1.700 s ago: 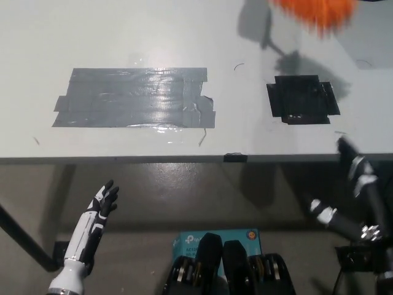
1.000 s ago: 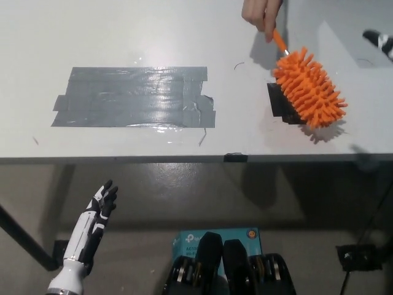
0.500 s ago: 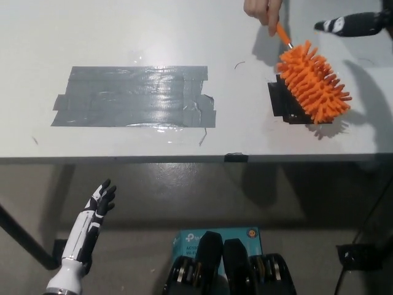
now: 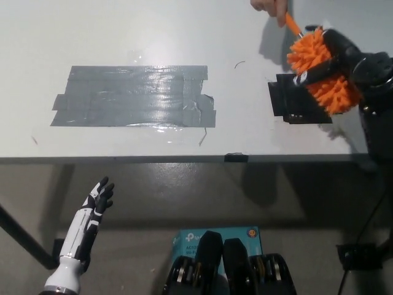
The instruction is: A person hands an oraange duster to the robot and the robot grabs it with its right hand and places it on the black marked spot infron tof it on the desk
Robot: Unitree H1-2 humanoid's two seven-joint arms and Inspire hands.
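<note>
**Duster at the black mark, two hands on it**

The orange duster (image 4: 322, 74) sat at the far right of the counter (image 4: 123, 31), its bristled head over the upper right part of the black marked spot (image 4: 295, 101). Whether the bristles touched the tape or hung just above it could not be told. The thin orange handle ran up and to the left from the head.

The right hand (image 4: 334, 58), black, came in from the right edge and lay across the duster's head, fingers (image 4: 313, 74) open and not closed on it. The black forearm trailed down along the picture's right side.

A person's hand (image 4: 270, 6) showed at the top edge, pinching the end of the handle.

To the left on the counter, well apart from the duster, lay a broad patch of grey tape (image 4: 135, 97), shiny under the light.

The left hand (image 4: 98, 200), white, hung below the counter's front edge at lower left, fingers apart, holding nothing. A teal box (image 4: 218, 236) sat on the floor beneath.
</note>
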